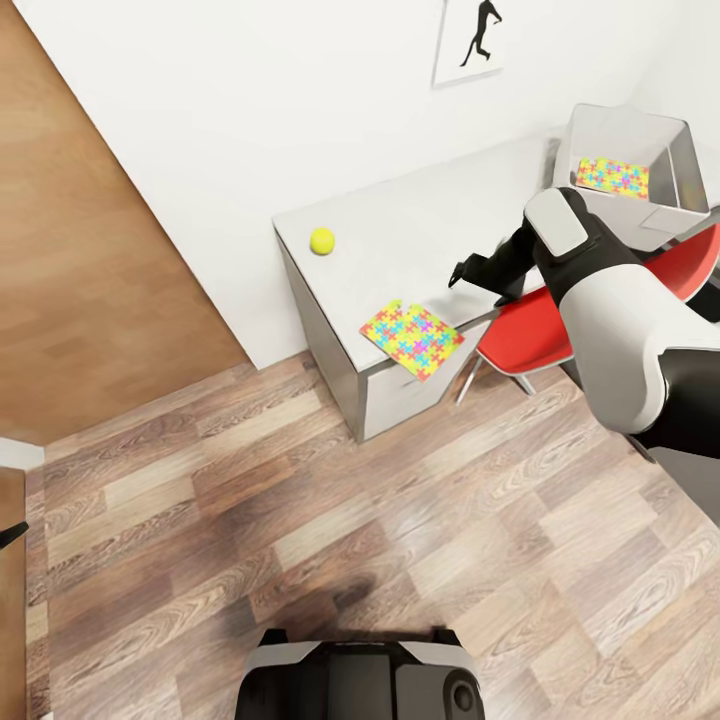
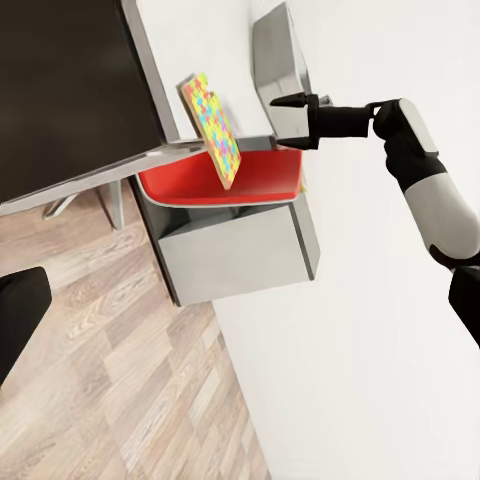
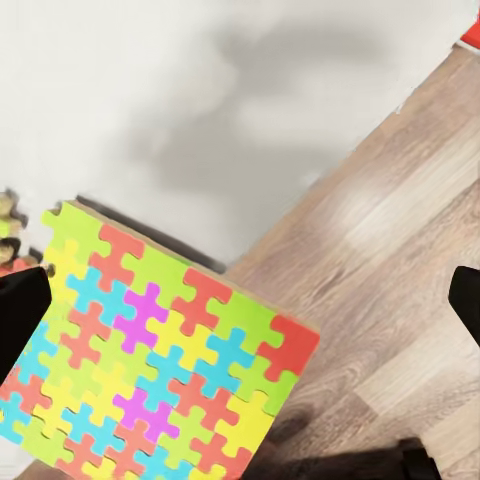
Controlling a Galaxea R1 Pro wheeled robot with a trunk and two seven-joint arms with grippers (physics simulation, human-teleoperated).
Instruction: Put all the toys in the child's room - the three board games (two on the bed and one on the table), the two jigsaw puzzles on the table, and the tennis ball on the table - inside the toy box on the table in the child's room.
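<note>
On the near edge of the table [image 1: 420,230] a jigsaw puzzle [image 1: 411,338] lies flat, one corner jutting over the floor. The right gripper [image 1: 462,272] hangs above the tabletop just behind it, fingers spread and empty. A careless push could tip the puzzle off. Farther back sits the tennis ball [image 1: 322,240]; farthest, the toy box [image 1: 672,150] already holds the other puzzle [image 1: 612,177].

Right arm [image 1: 610,330] extended forward, forearm white, wrist black; right gripper [image 1: 462,273] with 2 fingers parted, holding nothing. Left gripper's dark fingertip [image 2: 18,310] at frame edge, state indeterminate.
</note>
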